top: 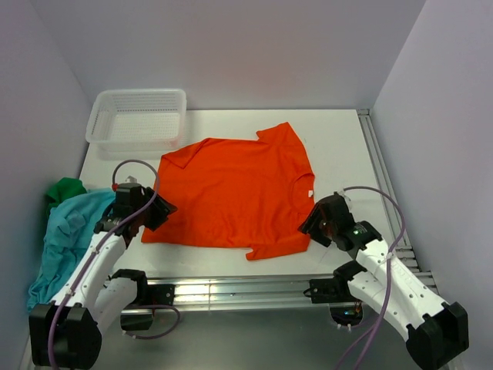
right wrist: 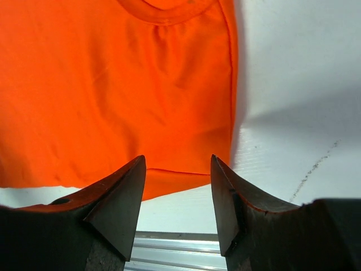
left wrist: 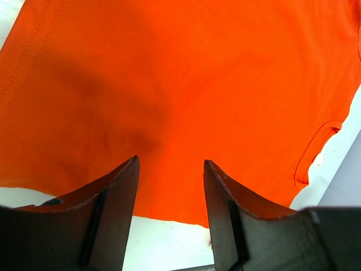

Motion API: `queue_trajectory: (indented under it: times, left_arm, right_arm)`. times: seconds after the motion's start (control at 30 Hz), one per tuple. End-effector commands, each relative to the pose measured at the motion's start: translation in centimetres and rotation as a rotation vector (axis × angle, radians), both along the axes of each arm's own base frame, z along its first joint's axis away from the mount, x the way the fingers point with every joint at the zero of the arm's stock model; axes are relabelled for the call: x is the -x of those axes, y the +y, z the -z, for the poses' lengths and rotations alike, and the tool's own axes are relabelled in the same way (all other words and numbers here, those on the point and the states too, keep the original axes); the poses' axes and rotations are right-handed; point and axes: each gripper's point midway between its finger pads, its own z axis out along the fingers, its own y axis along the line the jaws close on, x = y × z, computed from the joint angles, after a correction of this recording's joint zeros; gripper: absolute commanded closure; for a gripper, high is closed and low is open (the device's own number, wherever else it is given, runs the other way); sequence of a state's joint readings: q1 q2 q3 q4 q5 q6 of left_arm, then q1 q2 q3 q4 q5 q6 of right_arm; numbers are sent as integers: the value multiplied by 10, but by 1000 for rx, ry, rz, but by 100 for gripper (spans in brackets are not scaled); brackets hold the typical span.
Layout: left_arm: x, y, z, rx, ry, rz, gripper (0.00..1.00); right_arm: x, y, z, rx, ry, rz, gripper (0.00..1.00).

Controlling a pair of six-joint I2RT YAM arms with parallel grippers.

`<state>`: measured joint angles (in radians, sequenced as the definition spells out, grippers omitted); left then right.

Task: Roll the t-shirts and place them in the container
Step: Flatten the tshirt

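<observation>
Top external: your basket (top: 137, 116) far-left, teal t-shirt (top: 65, 231) heaped left.
Orange t-shirt (top: 231, 196): lengthwise left-right, collar right.
Left pincer (top: 158, 211), right pincer (top: 312, 220): spread.

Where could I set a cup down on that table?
The widest bare patch of table is on the right, between the orange shirt and the side rail. A thinner strip runs along the far edge, right of the basket. The left is crowded: basket, teal shirt heap. The left claw and right claw hover at the shirt's near corners.
</observation>
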<state>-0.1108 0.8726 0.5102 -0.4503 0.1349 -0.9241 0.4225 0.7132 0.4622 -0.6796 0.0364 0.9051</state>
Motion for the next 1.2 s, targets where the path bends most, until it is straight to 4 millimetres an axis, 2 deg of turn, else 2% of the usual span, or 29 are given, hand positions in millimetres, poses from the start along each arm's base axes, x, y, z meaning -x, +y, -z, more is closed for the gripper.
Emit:
queue_trajectory:
  times: [0.0,0.23,0.3,0.4,0.47,0.5,0.53,0.63,0.7,0.73,0.83,0.87,0.9,0.93,1.0,1.1,1.17]
  left_arm:
    - [-16,-2,-12,9,-66,-4,45]
    - [-20,2,0,-15,-23,-31,46]
    - [-21,2,3,-12,-16,-32,46]
    - [-23,3,6,-26,-6,-31,47]
    - [-24,5,5,-39,-7,-33,47]
    - [-24,7,5,-46,-4,-37,47]
    - [-24,9,4,-56,-5,-42,47]
    - [-25,11,-2,-61,-22,-52,47]
    - [-26,10,-7,-61,-36,-53,46]
    - [-28,11,-10,-65,-43,-58,46]
    - [-31,12,-12,-73,-42,-61,46]
    - [-32,13,-14,-75,-43,-61,46]
    - [-34,13,-13,-81,-38,-57,47]
    - [-35,13,-14,-84,-35,-57,47]
    - [-35,12,-12,-90,-29,-45,47]
    - [-35,11,-13,-94,-35,-22,46]
    - [-35,11,-14,-93,-41,-20,46]
  right_arm:
    - [7,-8,12,24,38,61,43]
    - [16,-10,37,68,104,72,45]
    - [17,-8,46,68,120,74,48]
    - [18,-6,51,75,133,71,61]
    - [19,-6,50,79,140,61,79]
    - [19,-4,47,75,143,54,93]
    - [20,-5,43,77,141,57,100]
    - [15,0,18,54,97,49,100]
    - [4,4,-7,40,50,42,100]
    - [-8,7,-27,39,6,50,100]
    - [-27,9,-37,92,6,48,100]
    - [-42,14,-51,94,-32,44,100]
    - [-49,17,-44,122,1,37,100]
    - [-61,24,-53,113,-17,28,100]
    - [-82,33,-49,137,-24,-7,100]
    - [-108,44,-47,148,-46,-24,94]
    - [-127,52,-48,132,-73,-53,99]
